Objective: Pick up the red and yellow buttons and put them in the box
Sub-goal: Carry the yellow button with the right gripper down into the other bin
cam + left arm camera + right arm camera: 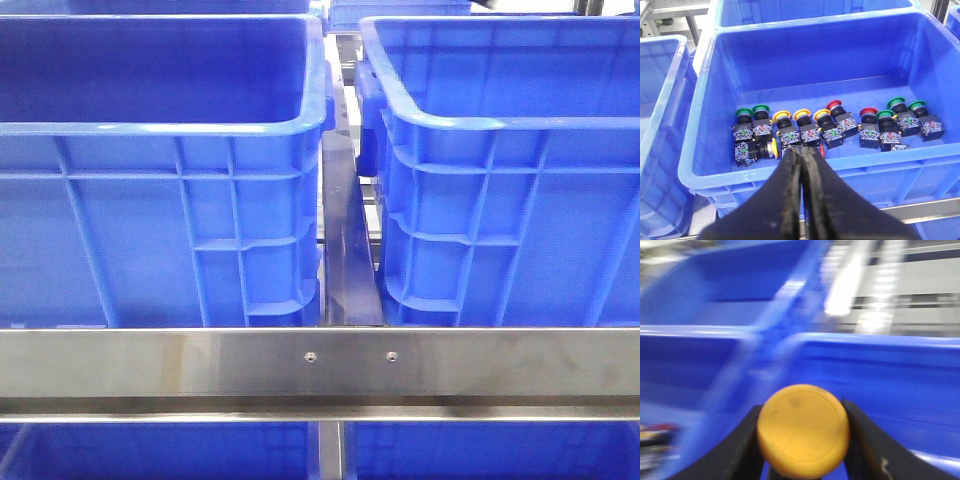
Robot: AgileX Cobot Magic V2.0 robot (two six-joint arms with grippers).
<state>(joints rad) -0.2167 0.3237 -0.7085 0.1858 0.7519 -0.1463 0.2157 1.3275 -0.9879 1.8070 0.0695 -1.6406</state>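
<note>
right gripper (803, 440) clamping yellow button (803, 429); left gripper (801, 165) closed, empty, over crate (705, 150)

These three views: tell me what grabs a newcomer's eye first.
First, the yellow button filling the right wrist view, clamped in the right gripper above blurred blue crates. Next, the row of green-, yellow- and red-capped buttons on the floor of the blue crate in the left wrist view, the closed left gripper over its near wall.
</note>
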